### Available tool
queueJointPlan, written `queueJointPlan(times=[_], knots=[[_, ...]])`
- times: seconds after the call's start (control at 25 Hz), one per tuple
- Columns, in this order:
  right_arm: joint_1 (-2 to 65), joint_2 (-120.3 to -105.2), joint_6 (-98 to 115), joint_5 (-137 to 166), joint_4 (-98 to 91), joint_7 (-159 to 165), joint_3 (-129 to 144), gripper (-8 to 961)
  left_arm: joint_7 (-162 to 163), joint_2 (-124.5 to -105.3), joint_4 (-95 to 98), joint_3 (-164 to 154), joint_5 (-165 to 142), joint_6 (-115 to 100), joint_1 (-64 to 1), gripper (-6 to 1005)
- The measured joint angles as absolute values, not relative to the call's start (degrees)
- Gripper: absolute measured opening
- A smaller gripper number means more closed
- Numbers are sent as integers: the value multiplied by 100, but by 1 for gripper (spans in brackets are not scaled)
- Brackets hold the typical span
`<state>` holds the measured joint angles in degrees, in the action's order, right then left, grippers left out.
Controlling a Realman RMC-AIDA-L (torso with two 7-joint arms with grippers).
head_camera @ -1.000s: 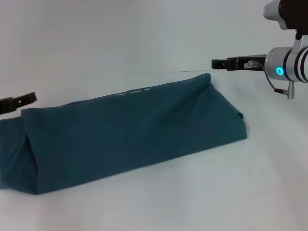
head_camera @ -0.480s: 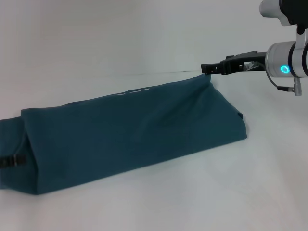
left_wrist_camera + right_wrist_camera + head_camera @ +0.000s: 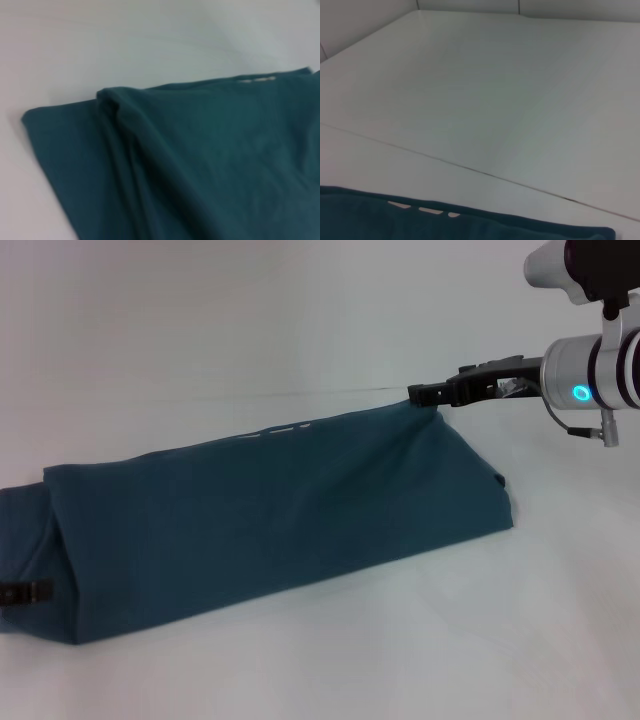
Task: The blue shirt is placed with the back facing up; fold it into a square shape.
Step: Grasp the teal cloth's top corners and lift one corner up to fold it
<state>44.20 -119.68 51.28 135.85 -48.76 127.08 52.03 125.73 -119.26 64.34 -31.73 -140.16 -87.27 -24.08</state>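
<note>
Head view puts the blue shirt nearest, folded into a long band that runs across the white table from the near left to the far right. Its left end is cut off by the frame edge. At that edge only a black tip of the left gripper shows against the cloth; whether its fingers are apart or together cannot be told. Farther back, the right gripper touches the shirt's far right corner, where the fabric peaks up to it; its fingers are open at that corner. No containers are visible.
</note>
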Motion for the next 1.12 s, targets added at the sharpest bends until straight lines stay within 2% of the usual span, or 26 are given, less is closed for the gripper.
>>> queueJointPlan(times=[0.56, 0.8, 0.92, 1.12], knots=[[4409, -11985, 5130, 13556, -4859, 12709, 5309, 927, 12595, -11963, 6017, -3689, -14518, -7911, -2656, 873], [4385, -11987, 5204, 13499, -4900, 12657, 5595, 927, 12652, -11963, 5975, -3658, -14542, -7912, -2676, 838], [4382, -11972, 5591, 13348, -4910, 12329, 5756, 927, 12654, -11962, 5978, -3677, -14544, -7906, -2656, 630], [4427, -11947, 6466, 13301, -4998, 11805, 5783, 927, 12644, -11968, 5980, -3662, -14542, -7904, -2640, 519]])
